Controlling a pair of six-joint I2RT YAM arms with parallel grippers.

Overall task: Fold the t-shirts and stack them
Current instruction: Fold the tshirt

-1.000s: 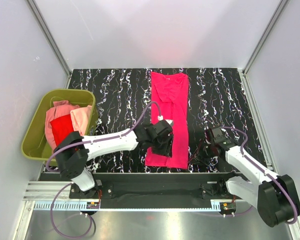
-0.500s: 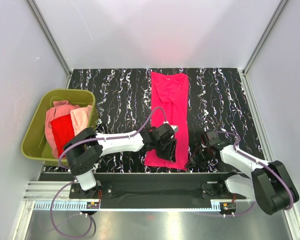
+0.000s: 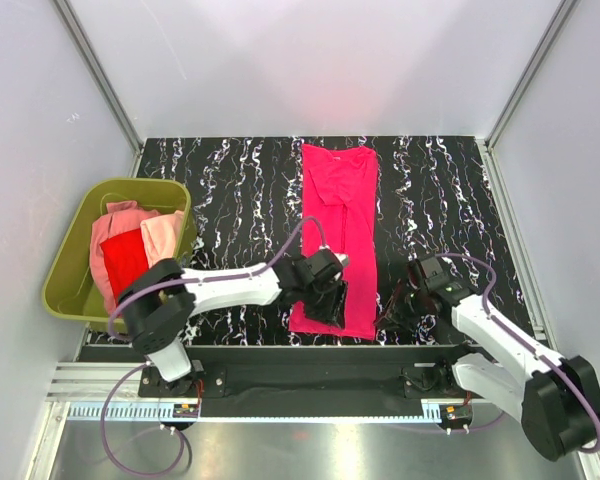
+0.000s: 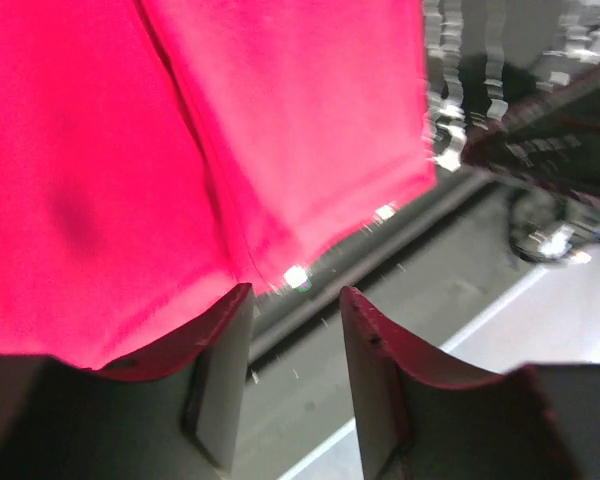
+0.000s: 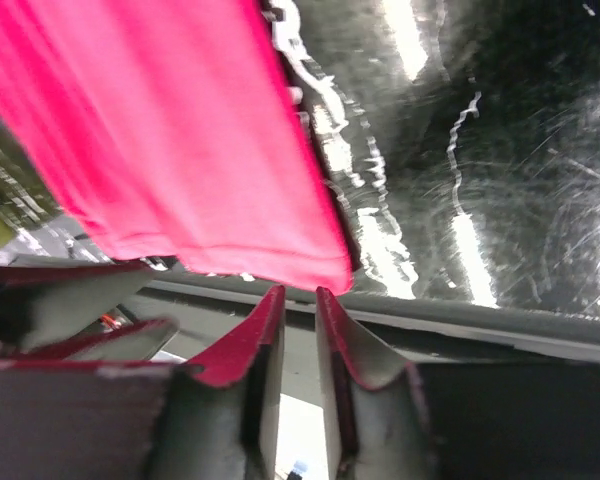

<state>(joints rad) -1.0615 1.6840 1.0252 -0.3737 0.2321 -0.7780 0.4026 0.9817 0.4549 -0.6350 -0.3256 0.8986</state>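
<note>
At the near edge of the black white-veined marble-pattern table (image 3: 230, 180), both arms have closed in on the near hem of the bright magenta-pink cloth t-shirt (image 3: 345, 200). The left gripper (image 4: 292, 300) has slid back toward the bases over the last second. It now hovers over the hem's left part with its fingers spread and nothing between them. The right gripper (image 5: 300, 298) is still just beside the hem's right corner. Its fingers stand only a narrow gap apart, and the cloth edge lies just ahead of the tips, not pinched.

The shirt itself has not shifted. It lies flat as a long narrow strip, already folded lengthwise, running from the near edge away to the far side of the table.

The arms look to be lining up on the two near corners, probably to carry the hem over toward the collar for the crosswise fold. Neither has a hold yet.

Further left, the olive-green plastic tub (image 3: 65, 290) holds the pale salmon-pink t-shirts (image 3: 115, 225) and the red t-shirt (image 3: 125, 262), still bunched and unfolded. Most of the task therefore remains.
</note>
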